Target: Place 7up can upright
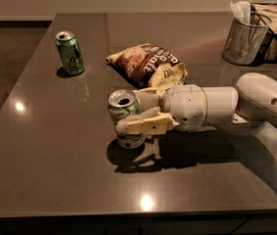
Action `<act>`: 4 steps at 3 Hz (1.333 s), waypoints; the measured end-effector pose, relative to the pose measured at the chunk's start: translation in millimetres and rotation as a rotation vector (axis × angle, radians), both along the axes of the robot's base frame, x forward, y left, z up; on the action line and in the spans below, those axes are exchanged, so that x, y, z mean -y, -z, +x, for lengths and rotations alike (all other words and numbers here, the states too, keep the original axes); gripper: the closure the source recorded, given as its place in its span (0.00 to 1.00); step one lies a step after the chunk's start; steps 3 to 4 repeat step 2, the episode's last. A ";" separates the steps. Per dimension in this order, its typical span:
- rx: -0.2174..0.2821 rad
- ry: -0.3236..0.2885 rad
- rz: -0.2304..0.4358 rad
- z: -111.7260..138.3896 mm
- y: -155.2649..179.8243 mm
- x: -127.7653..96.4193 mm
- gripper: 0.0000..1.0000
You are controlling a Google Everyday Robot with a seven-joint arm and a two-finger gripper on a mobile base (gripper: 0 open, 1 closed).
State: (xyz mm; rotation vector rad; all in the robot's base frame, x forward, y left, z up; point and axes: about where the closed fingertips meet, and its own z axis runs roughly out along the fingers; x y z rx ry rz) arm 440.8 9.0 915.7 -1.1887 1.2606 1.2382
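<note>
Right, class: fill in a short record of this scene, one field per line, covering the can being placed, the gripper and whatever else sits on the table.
7up can: upright, opened top facing up, near the table's middle
gripper: reaching in from the right, fingers opening at the 7up can's sides
green can: upright, far left, standing apart
chip bag: lying flat behind the gripper
mesh cup: far right, paper inside
table: dark, glossy

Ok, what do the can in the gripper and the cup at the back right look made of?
7up can: probably aluminium, shiny silver top, printed body. Mesh cup: metal wire, see-through grid. The gripper, mid-table, is opening around the can.
</note>
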 end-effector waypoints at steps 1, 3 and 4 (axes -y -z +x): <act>0.001 -0.004 -0.001 -0.9 -0.7 -2.1 0.00; 0.001 -0.004 -0.001 -0.9 -0.8 -2.1 0.00; 0.001 -0.004 -0.001 -0.9 -0.8 -2.1 0.00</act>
